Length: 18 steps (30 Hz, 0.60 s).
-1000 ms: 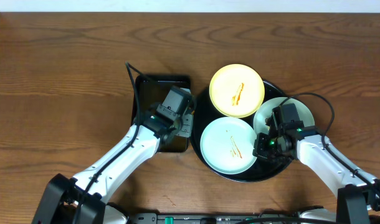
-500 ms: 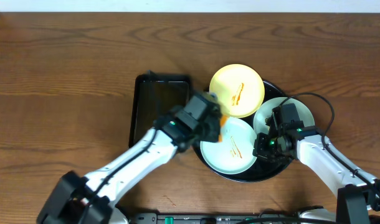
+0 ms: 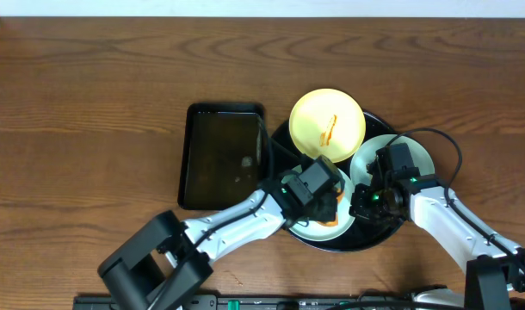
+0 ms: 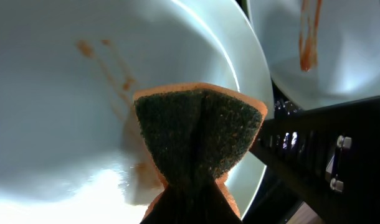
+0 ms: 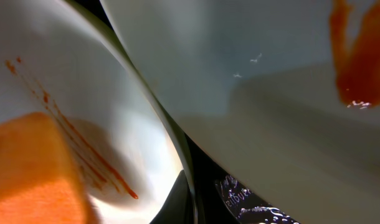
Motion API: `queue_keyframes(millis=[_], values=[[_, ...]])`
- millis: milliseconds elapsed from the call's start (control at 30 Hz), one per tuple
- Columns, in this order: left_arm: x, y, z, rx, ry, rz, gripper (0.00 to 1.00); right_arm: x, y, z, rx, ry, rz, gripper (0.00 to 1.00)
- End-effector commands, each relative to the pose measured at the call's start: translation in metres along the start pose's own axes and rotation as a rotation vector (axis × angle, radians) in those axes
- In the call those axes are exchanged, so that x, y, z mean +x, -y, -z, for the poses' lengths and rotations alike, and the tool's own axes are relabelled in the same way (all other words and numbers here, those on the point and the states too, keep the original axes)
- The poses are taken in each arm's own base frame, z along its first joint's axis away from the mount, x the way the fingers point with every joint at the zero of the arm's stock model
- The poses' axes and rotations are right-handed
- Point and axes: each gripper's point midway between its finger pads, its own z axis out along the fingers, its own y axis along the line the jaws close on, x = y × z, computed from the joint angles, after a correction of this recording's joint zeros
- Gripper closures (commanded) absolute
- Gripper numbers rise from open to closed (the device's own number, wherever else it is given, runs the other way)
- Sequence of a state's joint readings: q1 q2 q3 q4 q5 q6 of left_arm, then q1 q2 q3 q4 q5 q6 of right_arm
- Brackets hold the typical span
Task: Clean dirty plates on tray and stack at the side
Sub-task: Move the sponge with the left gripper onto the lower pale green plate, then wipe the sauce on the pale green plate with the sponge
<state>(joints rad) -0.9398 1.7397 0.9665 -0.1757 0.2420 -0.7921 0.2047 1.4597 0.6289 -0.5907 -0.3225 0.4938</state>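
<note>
The round black tray (image 3: 280,148) holds three plates. The pale yellow plate (image 3: 327,125) lies at the back with an orange streak. The pale blue-white plate (image 3: 318,229) lies at the front, mostly under my left arm. My left gripper (image 3: 318,194) is shut on an orange sponge (image 4: 199,130) with its green scouring face turned away from this plate (image 4: 53,93), beside smeared sauce. The sponge also shows in the right wrist view (image 5: 28,168). My right gripper (image 3: 363,205) is shut on this plate's right rim (image 5: 177,149). The mint-white plate (image 5: 240,93), also streaked, lies at the right.
A rectangular black tray (image 3: 224,155) lies left of the round tray, with nothing on it. My right gripper's black finger (image 4: 327,149) stands close to the sponge. The wooden table (image 3: 90,103) extends left and behind.
My left gripper lifted the sponge off the rectangular tray and carried it right, onto the front plate. The right arm and the plates have not moved.
</note>
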Motion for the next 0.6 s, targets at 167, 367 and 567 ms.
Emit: queue_keyframes(millis=[167,367,567], values=[[0.000,0.010,-0.006,0.025,-0.002,0.030,0.93,0.004,0.000,-0.002,0.002,-0.014,-0.004,0.99],[0.005,0.010,-0.010,0.028,-0.028,0.045,0.93,0.004,0.000,-0.002,0.002,-0.014,-0.004,0.99],[0.008,0.015,-0.014,0.056,-0.046,0.040,0.93,0.004,0.000,-0.002,0.002,-0.014,-0.004,0.99]])
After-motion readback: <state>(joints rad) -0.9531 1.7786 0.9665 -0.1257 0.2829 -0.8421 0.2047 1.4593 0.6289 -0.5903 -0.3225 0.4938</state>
